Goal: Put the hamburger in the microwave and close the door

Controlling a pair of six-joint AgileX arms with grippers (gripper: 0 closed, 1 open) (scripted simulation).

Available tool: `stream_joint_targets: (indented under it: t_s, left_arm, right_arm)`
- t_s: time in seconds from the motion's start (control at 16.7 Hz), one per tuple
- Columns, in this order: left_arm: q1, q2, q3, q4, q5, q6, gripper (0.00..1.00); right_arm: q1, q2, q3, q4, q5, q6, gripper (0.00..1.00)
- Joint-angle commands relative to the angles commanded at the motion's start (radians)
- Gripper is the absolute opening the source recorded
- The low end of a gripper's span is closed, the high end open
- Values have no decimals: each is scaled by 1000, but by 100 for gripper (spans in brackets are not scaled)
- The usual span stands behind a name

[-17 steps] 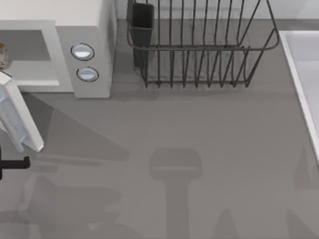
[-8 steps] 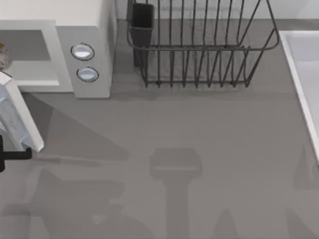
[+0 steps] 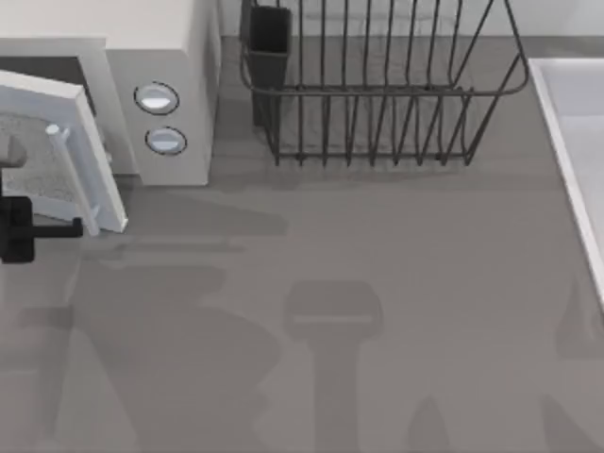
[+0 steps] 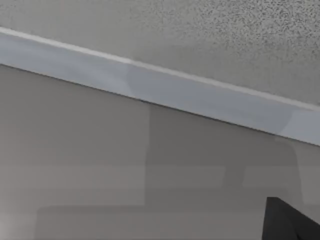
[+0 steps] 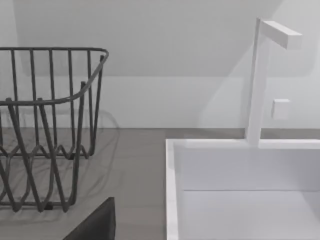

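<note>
The white microwave (image 3: pixel 160 57) stands at the table's back left, its two round knobs (image 3: pixel 156 98) facing out. Its door (image 3: pixel 42 160) is swung partway across the cavity, with the white bar handle (image 3: pixel 74 179) on the outer face. The hamburger is hidden behind the door. My left gripper (image 3: pixel 52 227) is a black shape at the left edge, against the door's lower outer side. In the left wrist view the door's speckled window (image 4: pixel 200 40) and white frame (image 4: pixel 165 90) are very close. My right gripper (image 5: pixel 97 225) is a dark edge, parked by the sink.
A dark wire dish rack (image 3: pixel 377 94) stands at the back centre, also seen in the right wrist view (image 5: pixel 45 125). A white sink (image 3: pixel 576 142) with a white faucet (image 5: pixel 260 80) runs along the right edge. Grey tabletop (image 3: pixel 330 330) spreads across the front.
The door has swung from wide open to partway across the cavity. My left gripper has moved toward the back of the table with it. The hamburger, seen earlier inside the cavity, is now covered.
</note>
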Motion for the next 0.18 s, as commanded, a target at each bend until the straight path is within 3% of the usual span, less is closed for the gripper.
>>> stream_joint_targets:
  t_s: [0.18]
  left_arm:
    - [-3, 42, 32, 23, -3, -3, 0]
  right_arm:
    - [0, 0, 0, 0, 0, 0, 100]
